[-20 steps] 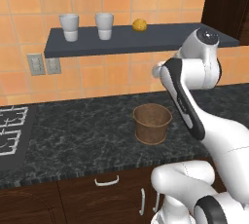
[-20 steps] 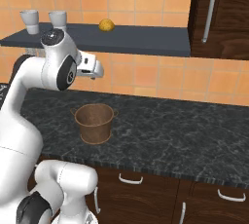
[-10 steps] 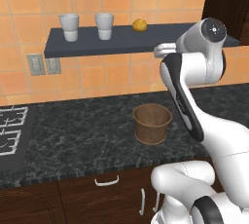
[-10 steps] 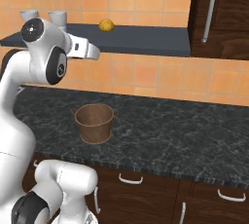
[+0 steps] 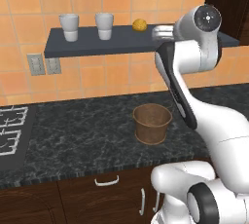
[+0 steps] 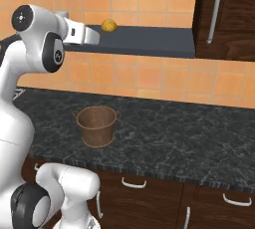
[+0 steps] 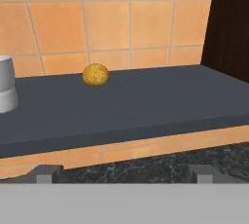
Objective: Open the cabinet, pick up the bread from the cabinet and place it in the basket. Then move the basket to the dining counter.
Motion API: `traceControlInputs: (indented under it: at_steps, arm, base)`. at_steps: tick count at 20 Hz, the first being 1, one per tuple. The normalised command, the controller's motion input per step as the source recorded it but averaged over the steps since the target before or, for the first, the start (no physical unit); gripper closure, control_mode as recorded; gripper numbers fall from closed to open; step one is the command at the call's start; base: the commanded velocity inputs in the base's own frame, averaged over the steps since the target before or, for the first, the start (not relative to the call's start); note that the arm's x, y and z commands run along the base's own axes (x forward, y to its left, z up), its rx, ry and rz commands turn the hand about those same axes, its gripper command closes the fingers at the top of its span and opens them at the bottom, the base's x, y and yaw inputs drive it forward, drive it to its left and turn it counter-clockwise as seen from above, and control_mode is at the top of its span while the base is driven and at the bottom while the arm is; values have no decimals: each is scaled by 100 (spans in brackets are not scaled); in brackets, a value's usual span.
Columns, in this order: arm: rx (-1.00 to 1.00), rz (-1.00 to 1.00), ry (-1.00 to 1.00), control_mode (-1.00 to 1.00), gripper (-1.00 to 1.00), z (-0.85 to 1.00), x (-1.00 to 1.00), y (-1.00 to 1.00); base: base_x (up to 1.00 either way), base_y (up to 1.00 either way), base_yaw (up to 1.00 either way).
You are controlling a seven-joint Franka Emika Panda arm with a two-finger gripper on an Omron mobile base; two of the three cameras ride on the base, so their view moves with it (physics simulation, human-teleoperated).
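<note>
The bread (image 5: 139,24) (image 6: 109,25) is a small golden bun lying on a dark open shelf (image 5: 121,44), close to the tiled wall. My gripper (image 7: 124,173) is up at shelf height, just in front of the shelf's edge and short of the bun (image 7: 96,74). Its two fingertips stand wide apart, open, with nothing between them. From the side, the gripper (image 5: 157,33) (image 6: 92,35) sits a little to one side of the bun. The brown woven basket (image 5: 152,122) (image 6: 96,125) stands on the black worktop below. The dark wood cabinet (image 6: 226,14) (image 7: 231,23) is shut. The dining counter is out of view.
Two white cups (image 5: 69,26) (image 5: 104,25) stand on the shelf left of the bun, one of them at the edge of the hand view (image 7: 5,89). A stove (image 5: 9,133) lies at the worktop's left end. The cabinet's long handle (image 6: 214,9) is beside the shelf's right end.
The arm has lifted the hand from below the shelf up to shelf level, pointing toward the bun. The jaws have stayed open. Basket, bun and cups have not moved.
</note>
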Motion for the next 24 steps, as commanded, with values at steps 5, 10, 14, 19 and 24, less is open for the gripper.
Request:
traceControlInputs:
  at_steps: [5, 10, 14, 19, 24]
  arm:
    - [11, 0, 5, -100, -100, 12, 75, 0]
    - [3, 5, 7, -100, -100, -1, 93, 0]
    - [0, 14, 11, -100, -100, -8, 84, 0]
    - [0, 12, 5, -100, -100, -4, 77, 0]
    - [0, 1, 0, -100, -100, -5, 69, 0]
  base:
    - [0, 0, 0]
    - [0, 0, 0]
    - [0, 0, 0]
    - [0, 0, 0]
    - [0, 0, 0]
